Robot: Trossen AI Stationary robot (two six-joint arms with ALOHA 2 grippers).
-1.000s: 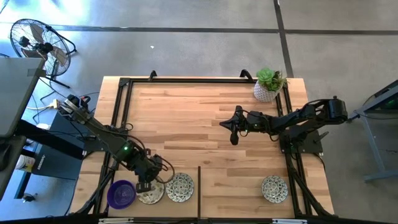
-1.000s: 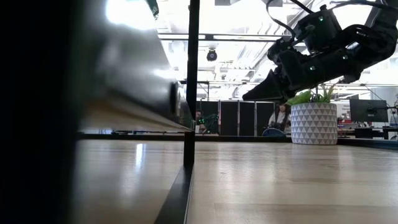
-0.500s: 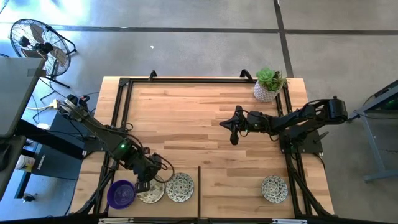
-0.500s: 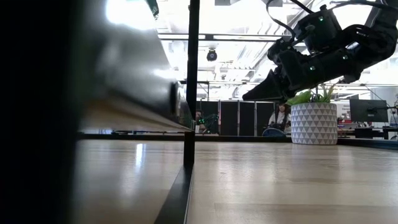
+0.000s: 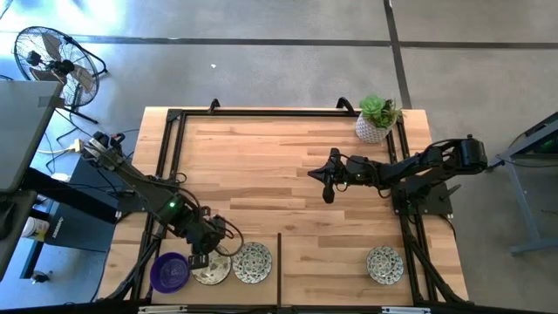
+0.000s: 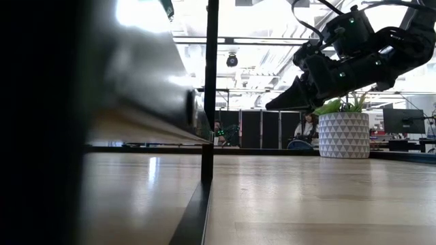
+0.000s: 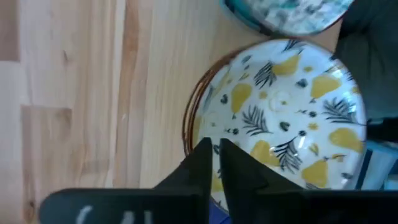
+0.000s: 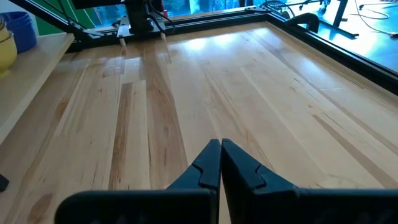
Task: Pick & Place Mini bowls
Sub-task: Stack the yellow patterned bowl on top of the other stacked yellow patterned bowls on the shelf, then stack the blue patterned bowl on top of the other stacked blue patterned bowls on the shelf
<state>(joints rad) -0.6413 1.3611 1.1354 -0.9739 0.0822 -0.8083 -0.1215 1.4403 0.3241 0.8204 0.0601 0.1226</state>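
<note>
Three mini bowls sit in a row at the table's near left edge: a purple bowl (image 5: 170, 272), a cream bowl (image 5: 214, 273) and a speckled green-grey bowl (image 5: 253, 262). A fourth, patterned bowl (image 5: 384, 264) rests near right. My left gripper (image 5: 200, 259) is shut over the cream bowl (image 7: 280, 118), which shows yellow pears and dark leaves; the speckled bowl (image 7: 292, 12) lies beyond it. My right gripper (image 5: 327, 194) (image 8: 220, 144) hangs shut above the bare middle of the table, also seen in the low view (image 6: 272, 107). My left gripper (image 7: 214, 149) points down from above with its shut fingertips (image 7: 202, 155) over the inside of the cream bowl, close to its rim (image 7: 189, 124). Whether they touch it cannot be told. The bowl rests flat on a raised wooden shelf.
A white pot with a green plant (image 5: 377, 118) stands at the far right corner. A black frame rail (image 5: 174, 166) runs round the table, and a short black post (image 6: 208, 88) rises at the near edge between the bowls. Bare wood (image 5: 261, 166) fills the centre.
</note>
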